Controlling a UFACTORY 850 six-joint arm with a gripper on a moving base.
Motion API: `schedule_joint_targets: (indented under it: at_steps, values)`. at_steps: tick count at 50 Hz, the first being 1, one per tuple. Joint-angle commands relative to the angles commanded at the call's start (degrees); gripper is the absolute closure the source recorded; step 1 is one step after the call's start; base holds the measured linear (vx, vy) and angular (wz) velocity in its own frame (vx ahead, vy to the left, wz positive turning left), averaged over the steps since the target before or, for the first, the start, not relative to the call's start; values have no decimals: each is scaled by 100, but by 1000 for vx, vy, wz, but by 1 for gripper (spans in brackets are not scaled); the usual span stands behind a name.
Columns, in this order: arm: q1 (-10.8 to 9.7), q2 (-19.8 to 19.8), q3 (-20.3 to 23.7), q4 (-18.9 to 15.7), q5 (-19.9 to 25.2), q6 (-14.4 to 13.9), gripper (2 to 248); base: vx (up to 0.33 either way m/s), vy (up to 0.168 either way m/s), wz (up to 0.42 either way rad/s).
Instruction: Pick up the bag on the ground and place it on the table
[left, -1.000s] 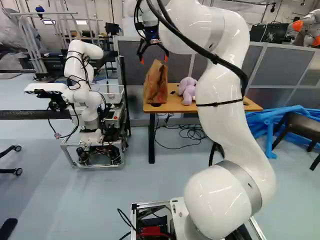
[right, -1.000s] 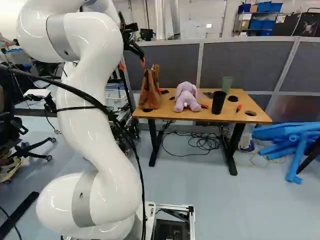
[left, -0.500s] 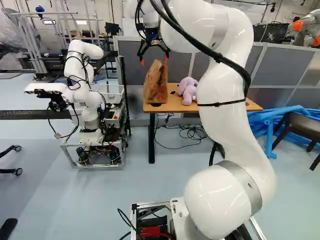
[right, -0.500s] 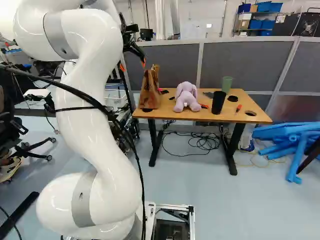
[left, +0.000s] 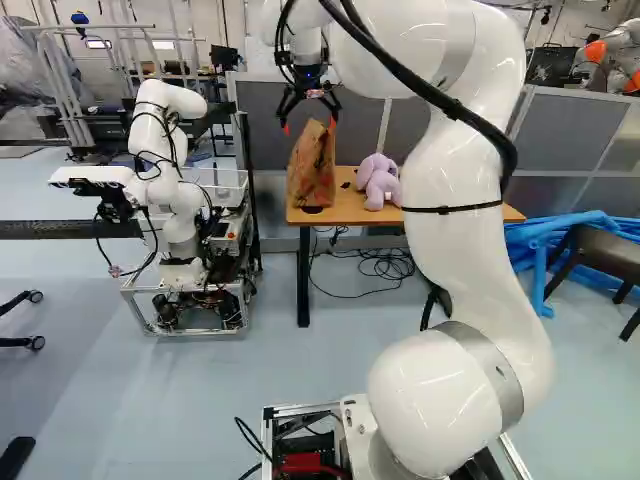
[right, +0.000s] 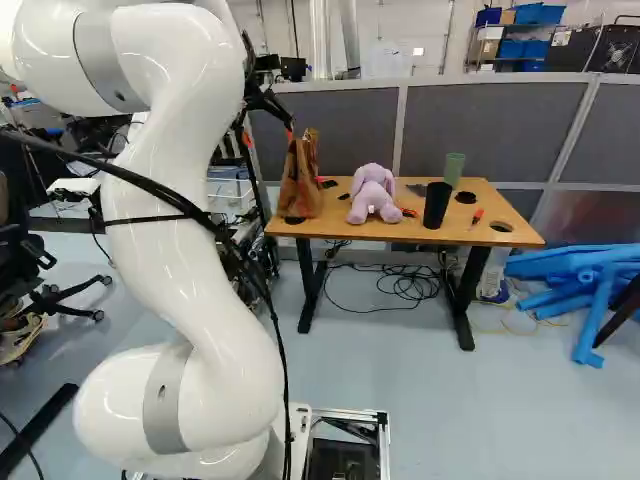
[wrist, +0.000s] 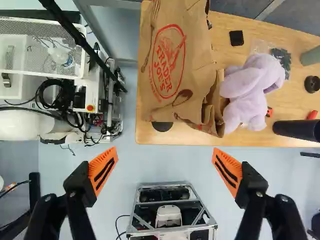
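Note:
My gripper (left: 309, 125) hangs just above the top of the brown paper bag (left: 312, 172) in the left base view. Seen from the wrist, the gripper (wrist: 165, 167) has its orange-padded fingers spread wide with nothing between them, and the bag (wrist: 172, 65) lies ahead of them, untouched. The bag stands upright on one end of the wooden table (right: 400, 228), its top crumpled; in the right base view it is at the table's left end. Part of the gripper is hidden behind the arm in that view.
A purple plush toy (right: 373, 192) sits beside the bag. Farther along the table stand a black cup (right: 437, 205) and a green cup (right: 454, 169). Grey partitions (right: 500, 125) rise behind. Another robot (left: 175, 215) stands left of the table, blue tubes (right: 575, 280) lie right.
My arm's upper part has shifted rightward in the left base view, and the gripper has come slightly lower over the bag. The base and bag have stayed where they were.

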Motion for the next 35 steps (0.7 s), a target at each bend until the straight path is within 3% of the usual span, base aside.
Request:
schedule_joint_targets:
  at_steps: [35]
  values:
    - [-220, 708, 1650, 199, 1792, -274, 3, 0, 0, 0]
